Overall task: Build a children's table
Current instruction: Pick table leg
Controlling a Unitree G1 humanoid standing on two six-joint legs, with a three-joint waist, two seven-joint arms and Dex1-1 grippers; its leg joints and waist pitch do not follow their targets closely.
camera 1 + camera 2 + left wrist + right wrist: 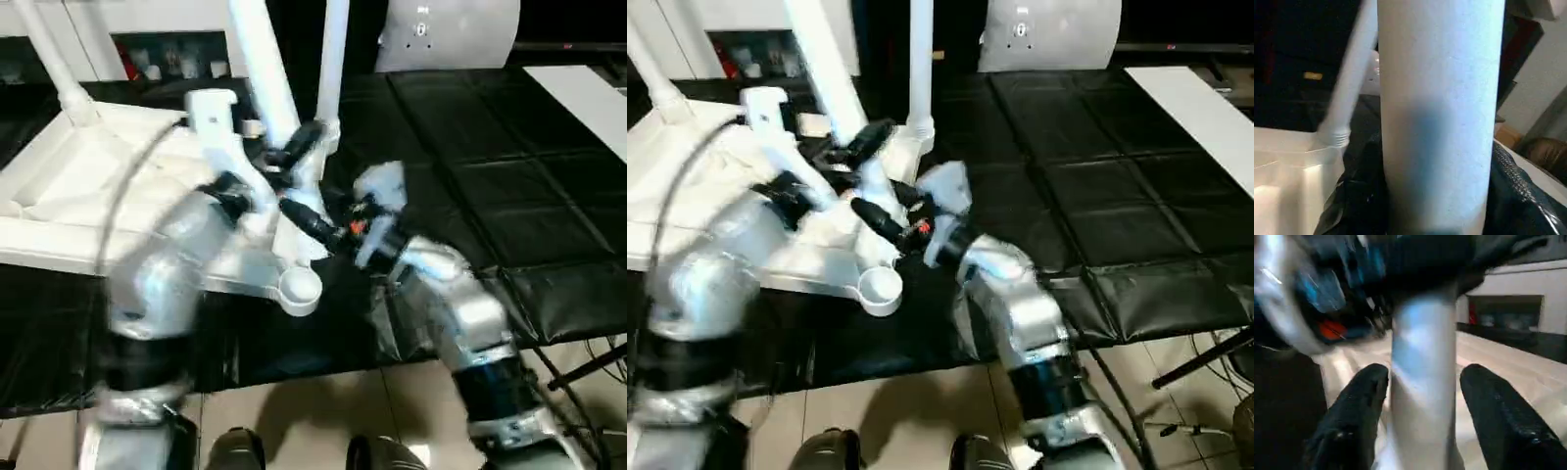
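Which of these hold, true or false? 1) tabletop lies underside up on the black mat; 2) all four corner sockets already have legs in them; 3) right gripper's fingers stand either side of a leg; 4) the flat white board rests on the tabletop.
1) True. The tabletop lies ribbed side up on the black mat.
2) False. The near corner socket is empty.
3) True. In the right wrist view the right gripper has a finger on each side of the leg, jaws apart.
4) False. The flat white board lies apart on the mat, far right.
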